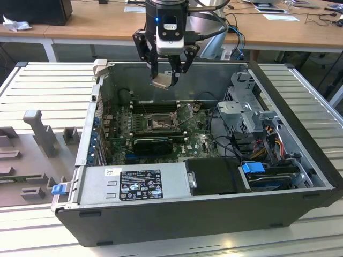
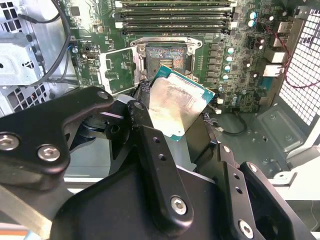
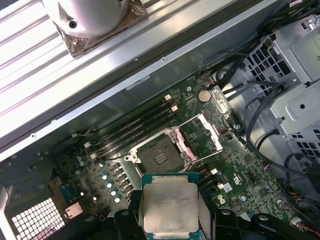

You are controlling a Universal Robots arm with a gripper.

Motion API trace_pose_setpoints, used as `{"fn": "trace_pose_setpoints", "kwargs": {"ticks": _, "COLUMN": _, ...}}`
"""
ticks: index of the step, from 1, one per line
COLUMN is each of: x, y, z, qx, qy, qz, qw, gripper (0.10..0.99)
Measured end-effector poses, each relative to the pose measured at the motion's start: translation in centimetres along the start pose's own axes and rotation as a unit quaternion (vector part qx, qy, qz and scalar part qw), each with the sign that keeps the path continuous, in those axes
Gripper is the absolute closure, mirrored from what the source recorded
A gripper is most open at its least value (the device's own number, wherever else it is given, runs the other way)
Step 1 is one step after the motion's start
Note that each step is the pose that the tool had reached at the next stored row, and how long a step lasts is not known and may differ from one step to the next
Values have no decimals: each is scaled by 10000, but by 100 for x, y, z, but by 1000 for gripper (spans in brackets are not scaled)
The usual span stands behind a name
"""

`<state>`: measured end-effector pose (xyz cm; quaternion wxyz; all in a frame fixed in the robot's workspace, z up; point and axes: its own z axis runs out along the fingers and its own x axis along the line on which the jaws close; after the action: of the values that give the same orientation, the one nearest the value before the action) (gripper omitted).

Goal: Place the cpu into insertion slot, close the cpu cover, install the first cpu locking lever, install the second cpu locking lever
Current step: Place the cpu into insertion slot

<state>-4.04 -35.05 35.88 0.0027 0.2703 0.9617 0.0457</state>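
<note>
Looking at the exterior view, you are seeing your hand (image 1: 166, 75) hanging over the open computer case (image 1: 300, 160), near its far wall. Its fingers are clamping on the cpu (image 1: 162, 82), which is tilting a little in the air, well above the green board (image 1: 201, 143). The insertion slot (image 1: 159, 124) is lying on that board, nearer to the camera than the chip. The cpu cover (image 1: 186, 111) is standing raised at the exterior view's right of the slot. The case is resting on a ribbed metal table (image 1: 43, 91).

Turning to the second wrist view, you are watching the cpu (image 2: 177, 107) showing its pale metal face and its green rim. Two black fingers (image 2: 145, 125) are gripping it at opposite edges. One corner of the chip is pointing toward the insertion slot (image 2: 169, 56), which is lying uncovered, its dark centre glinting. The cpu cover (image 2: 117, 70) is lying flipped open just beside the slot, and the green of the board is showing through its square window. Long black memory sticks (image 2: 175, 15) are running beyond the slot.

Coming to the first wrist view, you are seeing the cpu (image 3: 169, 205) sitting between the fingers (image 3: 129, 216), its flat face turned to the camera. The insertion slot (image 3: 157, 157) is lying beyond it, apart from the chip and not touching it. The cpu cover (image 3: 200, 135) is standing open on one side of the slot, and the memory sticks (image 3: 135, 127) are lying on the other side.
</note>
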Motion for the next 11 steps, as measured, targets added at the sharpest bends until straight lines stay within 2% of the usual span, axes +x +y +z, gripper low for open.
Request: {"fn": "trace_pose_setpoints", "kwargs": {"ticks": 11, "x": -1, "y": -3, "z": 26, "qx": -1, "qy": -6, "qz": 72, "qw": 10000, "gripper": 557}}
